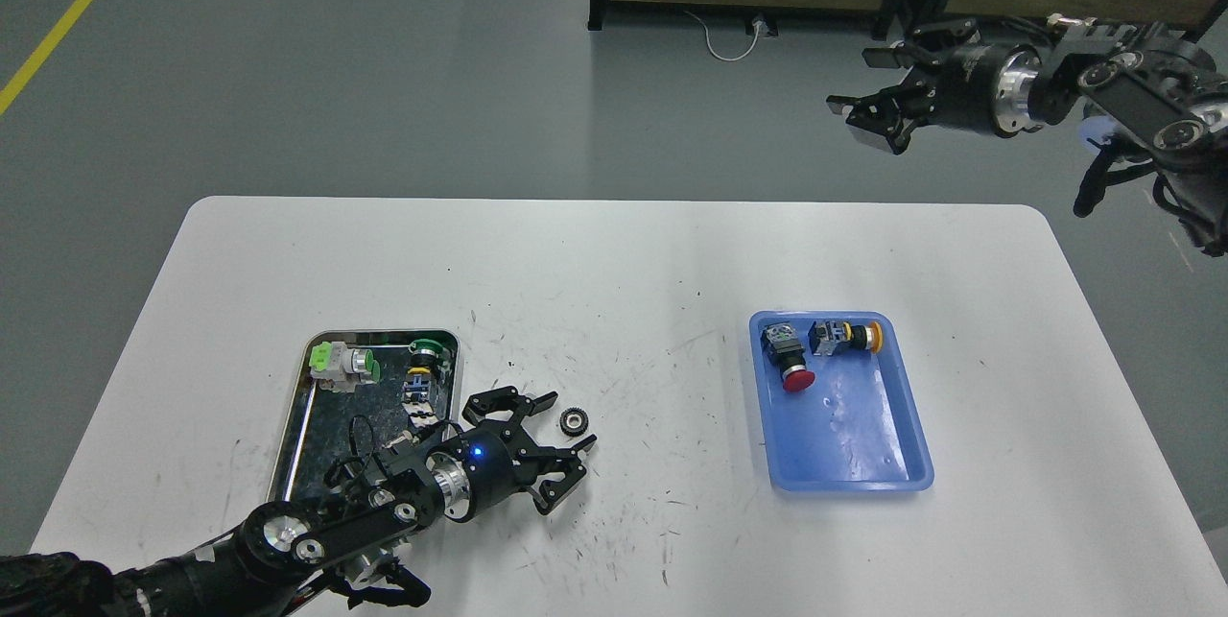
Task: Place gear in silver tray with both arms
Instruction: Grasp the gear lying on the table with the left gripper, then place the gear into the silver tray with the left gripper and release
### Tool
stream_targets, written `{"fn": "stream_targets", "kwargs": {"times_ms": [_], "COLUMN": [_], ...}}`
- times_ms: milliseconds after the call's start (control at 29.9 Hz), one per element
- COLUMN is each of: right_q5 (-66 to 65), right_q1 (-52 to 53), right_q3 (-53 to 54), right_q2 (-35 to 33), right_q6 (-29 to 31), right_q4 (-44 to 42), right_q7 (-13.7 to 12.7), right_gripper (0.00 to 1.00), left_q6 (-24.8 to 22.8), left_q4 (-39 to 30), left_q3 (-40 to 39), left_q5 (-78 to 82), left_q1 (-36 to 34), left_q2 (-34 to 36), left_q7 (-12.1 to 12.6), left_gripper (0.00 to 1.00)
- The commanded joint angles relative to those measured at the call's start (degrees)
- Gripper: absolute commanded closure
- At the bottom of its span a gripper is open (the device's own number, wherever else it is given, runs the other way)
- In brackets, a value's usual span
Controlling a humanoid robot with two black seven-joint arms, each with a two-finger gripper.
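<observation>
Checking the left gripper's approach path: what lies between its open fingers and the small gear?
Nothing: in the head view only bare scratched table separates the left gripper from the gear.

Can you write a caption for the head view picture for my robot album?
Left pincer open around a small gear beside the silver tray.

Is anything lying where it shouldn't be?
Yes. The small gear lies on the bare table, just outside the silver tray, between the open fingers of the left gripper.
</observation>
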Motion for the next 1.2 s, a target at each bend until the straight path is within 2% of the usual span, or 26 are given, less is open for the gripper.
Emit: {"fn": "stream_targets", "kwargs": {"times_ms": [0,100,200,434,668,835,1035,1169], "right_q5": [0.0,0.0,0.0,0.0,0.0,0.0,0.0,0.0], "right_q1": [0.0,-0.1,-0.7,-1.0,-1.7,-2.0,-2.1,-2.0], "right_q3": [0.0,0.0,0.0,0.4,1.3,3.1,3.4,3.4], "right_q2": [0.0,0.0,0.0,-1.0,-1.8,-2.0,-0.1,1.8], "right_q6": [0.0,0.0,0.0,0.0,0.0,0.0,0.0,0.0], "right_q4": [0.0,0.0,0.0,0.3,0.1,-0.1,-1.6,-2.8], "right_q7": [0.0,0.0,-0.1,0.0,0.1,0.1,0.1,0.1], "right_gripper": [0.34,0.34,0.34,0.34,0.34,0.34,0.34,0.34], "left_q6": [-0.1,-0.5,-0.6,-0.7,-0.7,-0.7,-1.6,-1.6], "left_q4": [0.0,0.0,0.0,-0.1,-3.2,-11.6,-23.7,-25.3], "left_q3": [0.0,0.3,0.8,0.9,0.1,-0.4,-0.7,-0.8], "left_q5": [0.0,0.0,-0.1,-0.1,-0.3,-1.1,-1.8,-1.9], "left_q1": [-0.3,-0.6,-1.0,-1.4,-2.1,-3.4,-3.1,0.5], "left_q2": [0.0,0.0,-0.1,-0.2,1.4,11.8,30.5,35.3], "left_q7": [0.3,0.6,1.9,2.0,2.0,2.5,2.7,1.7], "left_gripper": [0.53,0.64,0.68,0.76,0.77,0.77,0.77,0.77]}}
